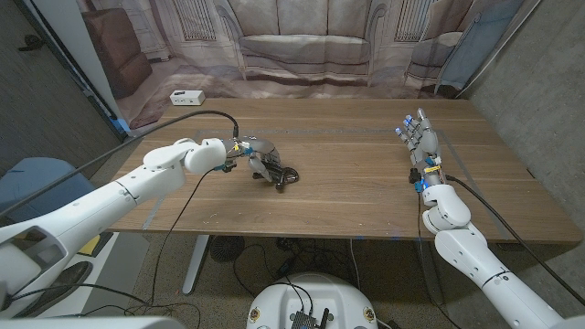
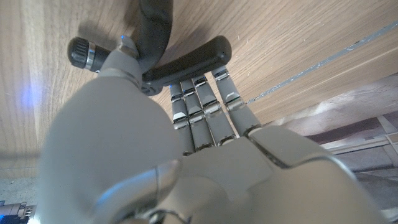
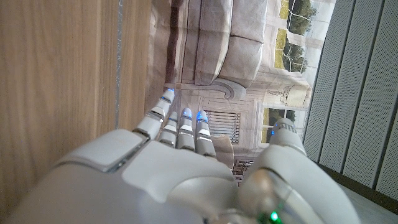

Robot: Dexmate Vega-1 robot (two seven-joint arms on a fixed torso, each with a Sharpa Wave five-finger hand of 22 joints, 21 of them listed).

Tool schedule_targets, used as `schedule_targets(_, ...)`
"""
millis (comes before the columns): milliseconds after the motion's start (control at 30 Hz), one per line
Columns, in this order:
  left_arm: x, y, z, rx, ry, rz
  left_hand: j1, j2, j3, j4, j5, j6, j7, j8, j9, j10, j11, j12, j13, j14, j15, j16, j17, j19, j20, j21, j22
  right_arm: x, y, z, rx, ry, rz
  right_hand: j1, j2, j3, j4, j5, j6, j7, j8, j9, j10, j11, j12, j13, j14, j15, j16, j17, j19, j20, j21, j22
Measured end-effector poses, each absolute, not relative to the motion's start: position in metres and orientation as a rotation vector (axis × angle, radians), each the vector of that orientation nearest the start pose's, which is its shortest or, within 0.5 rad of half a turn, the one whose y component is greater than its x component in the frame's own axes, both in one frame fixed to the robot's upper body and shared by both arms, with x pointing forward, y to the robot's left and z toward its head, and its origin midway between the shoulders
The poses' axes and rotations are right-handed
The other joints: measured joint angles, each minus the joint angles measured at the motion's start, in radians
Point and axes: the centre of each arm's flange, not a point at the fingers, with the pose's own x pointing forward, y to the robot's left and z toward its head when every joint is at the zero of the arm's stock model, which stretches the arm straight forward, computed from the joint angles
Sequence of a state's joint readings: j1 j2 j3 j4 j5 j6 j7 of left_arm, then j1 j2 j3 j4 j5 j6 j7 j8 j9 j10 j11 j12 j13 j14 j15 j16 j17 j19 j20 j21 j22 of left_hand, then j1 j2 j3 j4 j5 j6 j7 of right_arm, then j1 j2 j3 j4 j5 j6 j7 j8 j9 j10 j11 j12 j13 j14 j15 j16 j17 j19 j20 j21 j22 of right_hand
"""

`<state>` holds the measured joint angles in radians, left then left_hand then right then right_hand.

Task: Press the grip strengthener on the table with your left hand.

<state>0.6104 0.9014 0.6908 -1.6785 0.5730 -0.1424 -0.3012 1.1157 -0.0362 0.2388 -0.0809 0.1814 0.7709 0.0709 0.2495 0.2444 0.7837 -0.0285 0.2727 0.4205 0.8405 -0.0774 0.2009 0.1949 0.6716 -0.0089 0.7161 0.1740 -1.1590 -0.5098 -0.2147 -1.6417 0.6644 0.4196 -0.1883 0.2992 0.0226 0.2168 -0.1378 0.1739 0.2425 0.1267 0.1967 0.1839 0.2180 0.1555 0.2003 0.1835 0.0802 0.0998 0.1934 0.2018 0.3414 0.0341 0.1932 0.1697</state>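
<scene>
Fingers [image 2: 200,111] of my left hand [image 1: 260,163] were curled around the grip strengthener [image 1: 281,175], which lay on the wooden surface [image 1: 347,196] left of centre, near the middle of its depth. From the left wrist camera I saw the black handle [image 2: 189,62] lying across my fingertips, with the thumb side of the hand over the tool and a ribbed black knob [image 2: 83,53] poking out beside it — the hand was holding the strengthener against the wood. How far the handles were squeezed together I could not tell. My left arm [image 1: 155,174] came in low from the near left corner, reaching toward the centre.

My right hand [image 1: 421,139] stood well apart on the far right side of the surface, fingers straight, spread a little and pointing away from me — open, with nothing in it. In the right wrist camera those fingers [image 3: 180,127] reached out beside the wood grain toward the printed sofa backdrop [image 1: 302,41].

A white box lay at the surface's far left corner.
</scene>
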Motion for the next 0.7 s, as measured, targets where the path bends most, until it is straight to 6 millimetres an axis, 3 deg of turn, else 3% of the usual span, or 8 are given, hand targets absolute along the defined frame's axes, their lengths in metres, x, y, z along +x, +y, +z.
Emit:
schedule_targets(433,0.6089,0.2185,0.0167,1.791,-0.570,-0.389,-0.021,0.021,-0.008,0.008,-0.001,-0.050,0.000,-0.034,-0.008,-0.046,0.007,-0.037,-0.008,-0.060,0.007,-0.005,0.000,-0.045,0.006,-0.027,0.000,0.5643,-0.3087,-0.0514,0.234,-0.743,0.046,0.000,0.000,0.000,0.000,0.000,0.000,0.000,0.000,0.000,0.000,0.000,0.000,0.000,0.000,0.000,0.000,0.000,0.000,0.000,0.000,0.000)
schedule_targets(700,0.6101,0.2171,0.0153,1.828,-0.549,-0.405,0.000,0.062,-0.019,0.010,-0.004,-0.086,0.000,-0.050,-0.014,-0.086,0.011,-0.055,-0.014,-0.109,0.020,-0.012,0.000,-0.085,0.020,-0.047,0.001,0.5651,-0.3081,-0.0519,0.233,-0.741,0.049,0.000,0.000,0.000,0.000,0.000,0.000,0.000,-0.005,0.000,0.005,-0.005,0.000,0.000,0.000,0.000,0.000,0.000,0.000,0.000,0.000,0.000)
